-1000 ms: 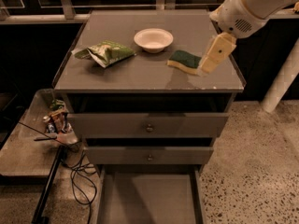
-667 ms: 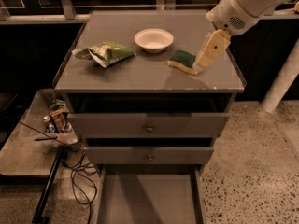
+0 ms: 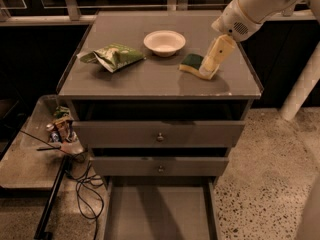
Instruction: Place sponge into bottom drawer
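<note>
Over the last second my pincer (image 3: 209,70) has slid leftward and dipped toward the sponge (image 3: 191,62). It was poised off the sponge's right side; now its tip is still well above the sponge, only overlapping its right end from this angle. The sponge itself has not shifted: it lies flat on the cabinet's top surface (image 3: 150,81), green face up, to the right of the white bowl (image 3: 164,42) and well apart from the green foil snack bag (image 3: 114,56). I cannot tell whether my pincer is released or clenched, because it reads as a single pale shape against the yellow foam, so I would not claim a hold yet. My judgement is that the approach is still under way and the grasp is the next step. The carry is all still to do. The bottom drawer (image 3: 160,211) stands pulled out below the two knobbed drawers, its grey floor bare and ready, so once the sponge is secured I must lift it past the front edge and lower it there.
</note>
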